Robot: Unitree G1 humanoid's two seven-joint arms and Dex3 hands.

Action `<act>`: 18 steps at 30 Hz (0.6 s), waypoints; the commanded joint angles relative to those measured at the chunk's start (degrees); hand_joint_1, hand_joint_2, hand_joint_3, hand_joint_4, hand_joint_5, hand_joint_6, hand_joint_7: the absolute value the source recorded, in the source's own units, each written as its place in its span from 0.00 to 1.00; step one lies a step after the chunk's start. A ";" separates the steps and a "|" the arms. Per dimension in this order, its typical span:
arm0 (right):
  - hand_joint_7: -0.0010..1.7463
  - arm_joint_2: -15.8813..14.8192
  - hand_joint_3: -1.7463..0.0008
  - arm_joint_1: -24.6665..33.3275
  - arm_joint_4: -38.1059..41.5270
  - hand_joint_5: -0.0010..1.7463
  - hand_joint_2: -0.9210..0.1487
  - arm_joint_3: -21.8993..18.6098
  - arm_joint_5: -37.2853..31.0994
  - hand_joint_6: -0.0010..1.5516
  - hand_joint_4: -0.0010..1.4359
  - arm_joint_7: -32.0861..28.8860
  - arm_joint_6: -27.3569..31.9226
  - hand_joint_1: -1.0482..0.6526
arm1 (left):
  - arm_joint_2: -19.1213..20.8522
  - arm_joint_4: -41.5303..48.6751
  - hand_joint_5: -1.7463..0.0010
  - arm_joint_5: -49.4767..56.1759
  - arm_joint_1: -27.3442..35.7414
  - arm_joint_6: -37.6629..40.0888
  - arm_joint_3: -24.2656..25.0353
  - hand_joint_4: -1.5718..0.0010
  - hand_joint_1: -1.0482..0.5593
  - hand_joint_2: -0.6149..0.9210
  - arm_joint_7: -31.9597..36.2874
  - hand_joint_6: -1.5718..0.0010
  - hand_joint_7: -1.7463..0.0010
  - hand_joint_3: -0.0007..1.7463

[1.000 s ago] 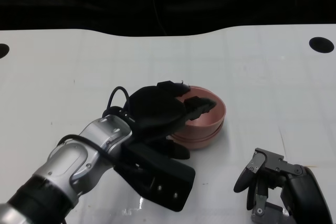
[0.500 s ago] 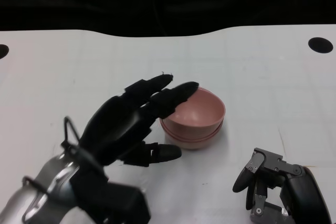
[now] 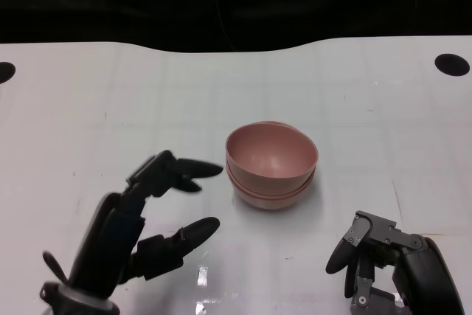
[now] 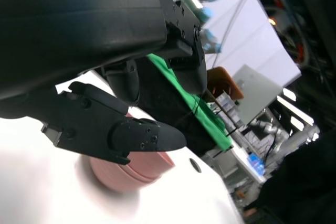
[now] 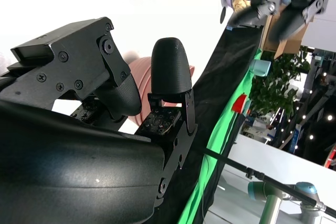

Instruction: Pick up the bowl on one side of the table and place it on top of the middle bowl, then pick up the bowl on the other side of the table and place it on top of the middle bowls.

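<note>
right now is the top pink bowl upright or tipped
Upright: the top pink bowl sits nested in the bowl stack, rim level, opening up, inside empty. Neither robot hand touches it.

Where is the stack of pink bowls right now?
In the head view, the pink bowl stack sits mid-table, apart from both hands: the left hand is nearest, the right hand nearer the robot.

no readable text anywhere, no labels or brand marks on the pink bowls (image 3: 271, 164), nothing printed on the white table (image 3: 147, 108), no numbers on either black hand, background clutter in the wrist views too blurry to read
</note>
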 commanded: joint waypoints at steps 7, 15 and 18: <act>0.83 -0.27 0.05 -0.05 0.60 1.00 0.64 -0.96 1.00 0.57 0.66 -0.22 -1.49 0.62 | -3.31 -9.11 0.19 -14.45 8.70 12.74 1.74 0.50 0.57 0.79 -9.98 0.53 0.35 0.59; 0.82 -0.19 0.04 0.75 0.43 1.00 0.66 -1.12 1.85 0.58 0.67 0.04 -1.84 0.61 | -5.43 -7.30 0.08 -17.97 9.80 15.37 4.57 0.49 0.53 0.74 -15.22 0.49 0.30 0.64; 0.81 -0.34 0.04 0.72 0.65 0.98 0.65 -1.55 2.75 0.58 0.68 0.28 -2.21 0.61 | -6.43 -5.51 0.05 -18.24 9.35 14.84 5.50 0.48 0.53 0.73 -17.04 0.50 0.25 0.66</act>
